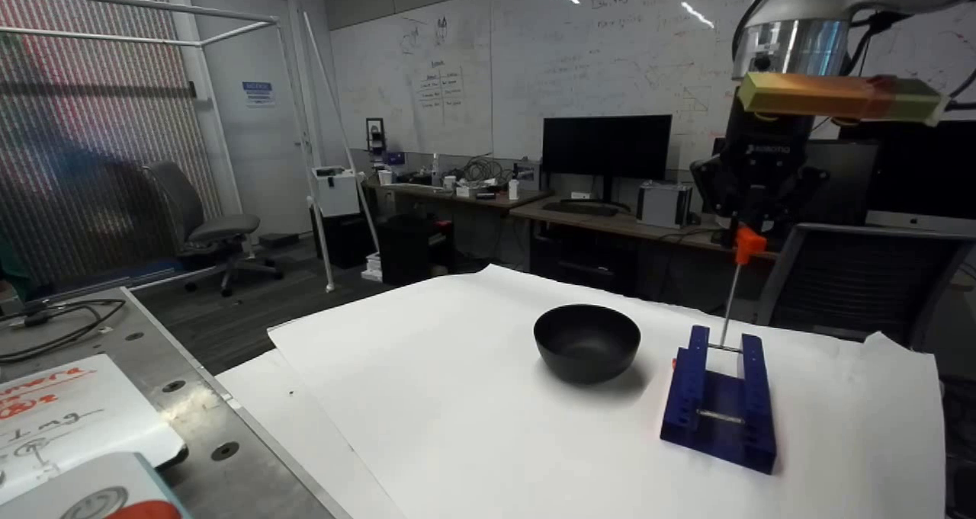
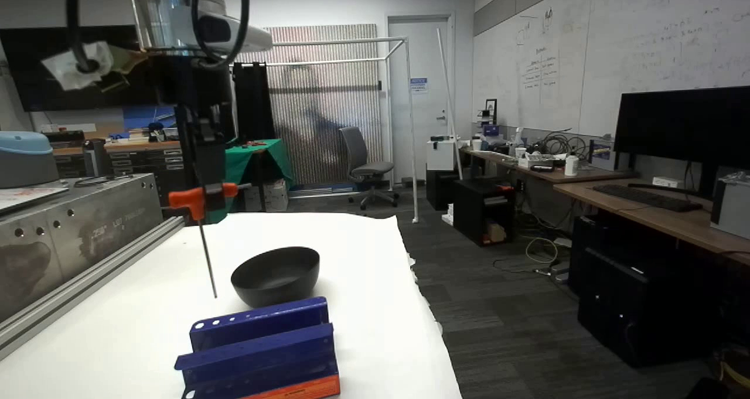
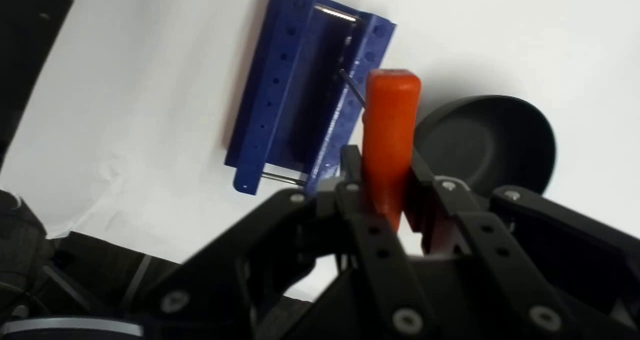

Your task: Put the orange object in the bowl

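Note:
The orange object is a T-handle hex key; its orange handle (image 1: pixel 750 243) (image 2: pixel 188 200) (image 3: pixel 391 115) has a thin metal shaft (image 1: pixel 731 302) (image 2: pixel 207 255) pointing down. My gripper (image 1: pixel 751 225) (image 3: pixel 385 168) is shut on the handle, with one finger on each side. The handle is high above the paper-covered table. In the wrist view the shaft tip overlaps the blue block; its exact height above it is unclear. The black bowl (image 1: pixel 585 368) (image 2: pixel 287 289) (image 3: pixel 542 145) stands upright on the paper, beside the block, lower than the gripper and off to its side.
A dark blue rack-like block (image 1: pixel 717 397) (image 2: pixel 263 343) (image 3: pixel 280 95) lies on the white paper (image 1: pixel 427 397) close to the bowl. A metal bench (image 1: pixel 206 397) (image 2: pixel 76 229) runs along one table side. A chair (image 1: pixel 869 275) stands behind the table.

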Motion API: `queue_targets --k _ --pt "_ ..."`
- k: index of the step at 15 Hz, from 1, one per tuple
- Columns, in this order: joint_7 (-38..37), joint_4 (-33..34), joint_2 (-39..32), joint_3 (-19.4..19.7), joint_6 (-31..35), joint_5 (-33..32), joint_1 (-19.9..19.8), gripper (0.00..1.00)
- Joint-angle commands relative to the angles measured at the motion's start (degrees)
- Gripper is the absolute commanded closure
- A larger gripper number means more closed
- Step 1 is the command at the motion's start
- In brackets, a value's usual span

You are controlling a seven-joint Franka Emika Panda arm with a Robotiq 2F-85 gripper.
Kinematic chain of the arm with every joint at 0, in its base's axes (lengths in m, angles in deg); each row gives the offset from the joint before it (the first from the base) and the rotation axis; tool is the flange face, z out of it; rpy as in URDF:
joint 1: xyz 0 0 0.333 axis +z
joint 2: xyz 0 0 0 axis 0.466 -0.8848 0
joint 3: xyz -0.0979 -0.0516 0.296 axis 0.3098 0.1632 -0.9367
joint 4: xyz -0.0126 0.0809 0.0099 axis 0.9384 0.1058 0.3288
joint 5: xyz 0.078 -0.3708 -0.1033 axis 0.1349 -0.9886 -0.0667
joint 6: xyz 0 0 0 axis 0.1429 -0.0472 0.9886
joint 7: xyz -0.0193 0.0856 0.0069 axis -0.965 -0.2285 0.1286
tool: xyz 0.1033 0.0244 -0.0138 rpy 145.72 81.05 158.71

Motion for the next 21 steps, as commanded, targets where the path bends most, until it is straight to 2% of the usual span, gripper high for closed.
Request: queue_targets --k 1,7,11,13,15,18,19,20,21 --pt "2.6 -2.3 1.8 1.2 10.3 6.2 0.8 0.89" --pt "13.3 -8.7 -3.1 1.4 38.3 15.9 3.0 0.89" --pt "21.8 -10.2 -12.8 1.8 55.6 25.0 7.5 0.89" --pt "25.4 -8.7 -17.9 1.5 59.9 29.5 9.2 0.89" --pt "27.6 -6.9 -22.3 0.6 62.4 32.2 9.3 0.89" --pt "28.2 -4.6 -26.8 -0.5 64.7 32.3 8.0 0.89" --pt "28.1 -4.0 -27.6 -0.5 64.9 31.8 7.6 0.86" --pt "27.8 -3.6 -28.4 -0.1 65.2 31.1 7.5 0.54" --pt "27.5 -3.2 -28.9 0.2 65.1 30.7 7.2 0.53"
